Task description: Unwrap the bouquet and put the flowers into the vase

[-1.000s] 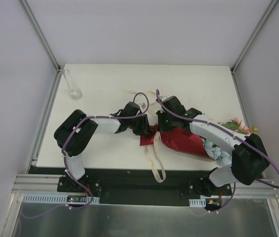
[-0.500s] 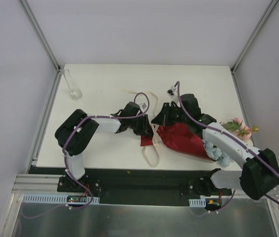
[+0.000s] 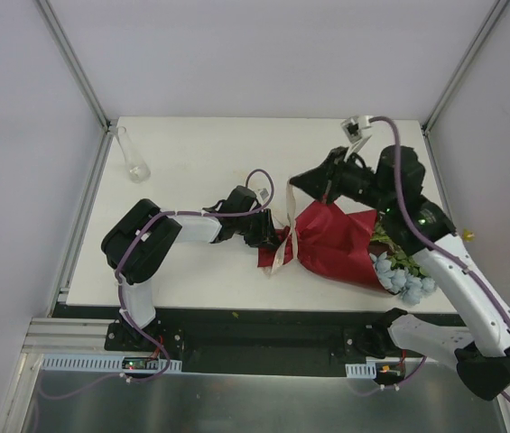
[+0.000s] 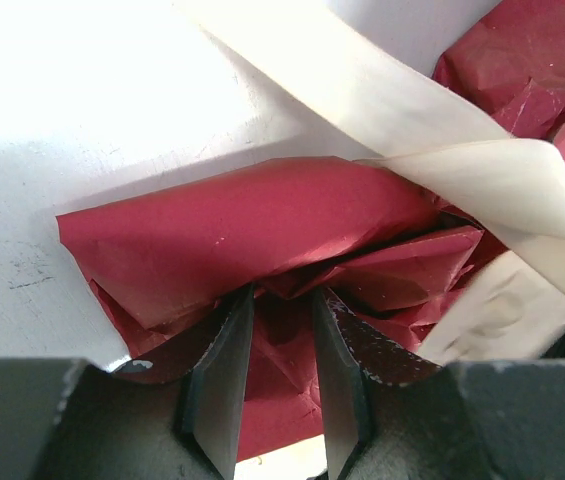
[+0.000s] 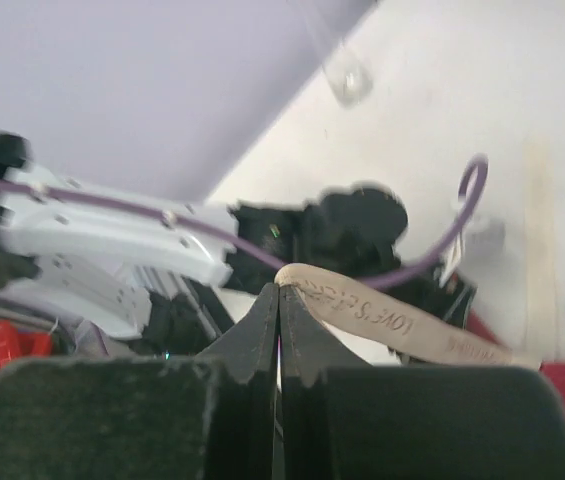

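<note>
Jaws: left gripper (image 4: 280,300) part open around wrapping paper (image 4: 242,220), right gripper (image 5: 279,293) pinched shut on ribbon (image 5: 392,322); risk of ribbon snagging, dragging bouquet (image 3: 336,244)

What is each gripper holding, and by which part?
Left gripper: nothing yet, part open around the wrapping paper at the bouquet's narrow end. Right gripper: cream ribbon, one strand pinched.

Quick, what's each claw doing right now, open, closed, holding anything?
Left claw: part open at the bouquet's narrow end, not yet pinching the red paper.
Right claw: closed, pinching the cream ribbon.
</note>
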Controlling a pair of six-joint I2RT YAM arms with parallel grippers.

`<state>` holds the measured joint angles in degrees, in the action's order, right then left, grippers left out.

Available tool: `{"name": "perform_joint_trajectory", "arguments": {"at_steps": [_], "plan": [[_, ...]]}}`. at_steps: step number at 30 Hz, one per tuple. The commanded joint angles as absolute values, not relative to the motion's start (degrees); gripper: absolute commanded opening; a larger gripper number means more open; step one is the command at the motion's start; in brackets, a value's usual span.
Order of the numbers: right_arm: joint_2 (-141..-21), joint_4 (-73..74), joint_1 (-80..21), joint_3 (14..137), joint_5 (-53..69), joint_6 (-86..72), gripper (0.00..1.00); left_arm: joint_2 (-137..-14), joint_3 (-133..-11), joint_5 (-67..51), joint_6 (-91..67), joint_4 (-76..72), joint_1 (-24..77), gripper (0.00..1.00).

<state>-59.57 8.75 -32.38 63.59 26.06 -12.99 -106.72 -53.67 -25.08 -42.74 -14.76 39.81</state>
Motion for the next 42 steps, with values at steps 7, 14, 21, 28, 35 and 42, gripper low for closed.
{"name": "perform_joint_trajectory", "arguments": {"at_steps": [7, 14, 21, 28, 35, 42], "plan": [[-62.31, 22.41, -32.43, 103.51, 20.92, -4.92, 0.0, -108.11, -53.96, -23.73, -40.61, -10.72, 40.78, 0.31], [-65.74, 19.43, -32.43, 116.36, 21.1, -4.57, 0.0, -105.74, -54.32, -23.91, -40.34, -10.11, 40.78, 0.31], [-64.08, 19.07, -32.34, 109.62, 20.66, -3.78, 0.0, -99.24, -57.13, -23.99, -38.06, -5.9, 40.34, 0.45], [-58.46, 21.45, -32.43, 92.66, 20.92, -0.35, 0.01, -85.36, -58.01, -24.96, -33.49, -4.13, 40.25, 0.7], [-53.71, 21.27, -32.43, 83.15, 24.87, 1.5, 0.0, -68.94, -55.73, -25.66, -24.02, -4.92, 40.25, 0.92], [-53.61, 18.82, -32.52, 80.51, 31.98, 0.18, 0.01, -62.23, -54.14, -36.21, -17.06, -11.24, 42.0, 0.99]]}}
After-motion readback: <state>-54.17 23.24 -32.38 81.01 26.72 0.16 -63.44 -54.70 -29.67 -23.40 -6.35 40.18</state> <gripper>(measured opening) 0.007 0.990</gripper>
